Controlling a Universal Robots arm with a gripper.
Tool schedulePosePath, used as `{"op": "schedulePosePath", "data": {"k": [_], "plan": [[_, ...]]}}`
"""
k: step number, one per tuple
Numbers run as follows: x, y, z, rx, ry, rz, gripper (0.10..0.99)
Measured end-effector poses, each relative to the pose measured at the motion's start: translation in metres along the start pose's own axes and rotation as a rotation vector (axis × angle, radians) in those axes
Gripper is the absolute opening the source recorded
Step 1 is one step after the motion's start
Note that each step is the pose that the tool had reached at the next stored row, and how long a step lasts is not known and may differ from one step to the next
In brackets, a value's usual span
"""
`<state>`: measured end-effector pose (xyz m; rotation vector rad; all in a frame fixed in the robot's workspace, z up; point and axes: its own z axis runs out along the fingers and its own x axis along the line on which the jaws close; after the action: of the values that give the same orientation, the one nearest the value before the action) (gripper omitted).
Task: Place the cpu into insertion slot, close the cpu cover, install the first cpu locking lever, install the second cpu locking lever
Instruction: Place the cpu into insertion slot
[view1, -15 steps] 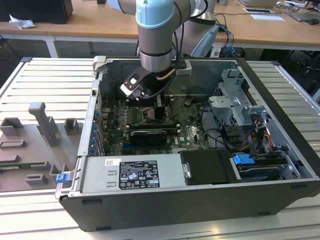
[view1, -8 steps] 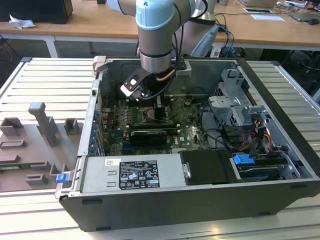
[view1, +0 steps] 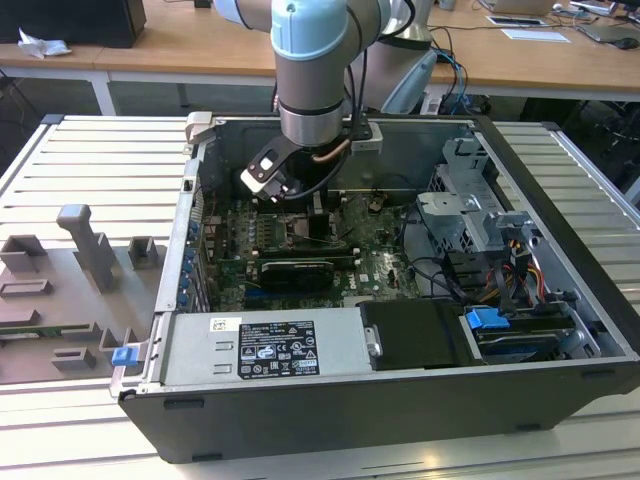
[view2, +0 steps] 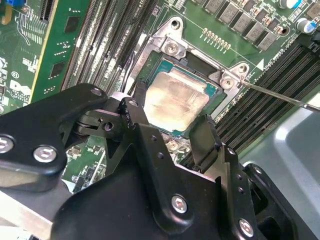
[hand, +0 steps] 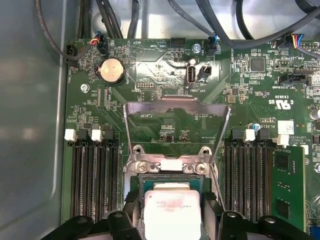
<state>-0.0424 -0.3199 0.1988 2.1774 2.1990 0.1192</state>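
Power supply label (view1: 275, 350): white and black panels, rows of small print and marks, too small to read. Small white sticker (view1: 222, 325) beside it: not legible.
Green board (hand: 150, 70): white lettering beside parts, none surely legible. White board sticker (hand: 286, 126): dark print, not legible.
Cpu (hand: 172, 212) top: faint grey print lines, illegible.
Cpu cover (hand: 175, 107): tiny stamped mark, unreadable.
White triangle mark (view2: 259, 64) printed on board.

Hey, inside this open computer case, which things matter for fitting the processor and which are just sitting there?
Job: pale square metal cpu; dark-rimmed insertion slot; raised grey metal cpu cover; black gripper.
Bystanders: round silver coin battery; long black memory slots; grey labelled power supply.
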Motion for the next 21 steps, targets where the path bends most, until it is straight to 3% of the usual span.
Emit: {"op": "schedulePosePath", "data": {"k": [3, 4, 14, 15, 18, 21], "plan": [[-0.0001, -0.0001, -0.0002, 0.0, -0.0004, 0.0, 0.6], [-0.0001, -0.0001, -0.0002, 0.0, -0.0003, 0.0, 0.533], [0.0, 0.0024, -0.0001, 0.0, -0.0019, 0.023, 0.541], [0.0, 0.0024, -0.0001, 0.0, -0.002, 0.023, 0.608], [0.0, 0.0023, -0.0002, 0.0, -0.0022, 0.024, 0.608], [0.0, 0.0026, -0.0041, 0.001, -0.0023, 0.024, 0.608]]}}
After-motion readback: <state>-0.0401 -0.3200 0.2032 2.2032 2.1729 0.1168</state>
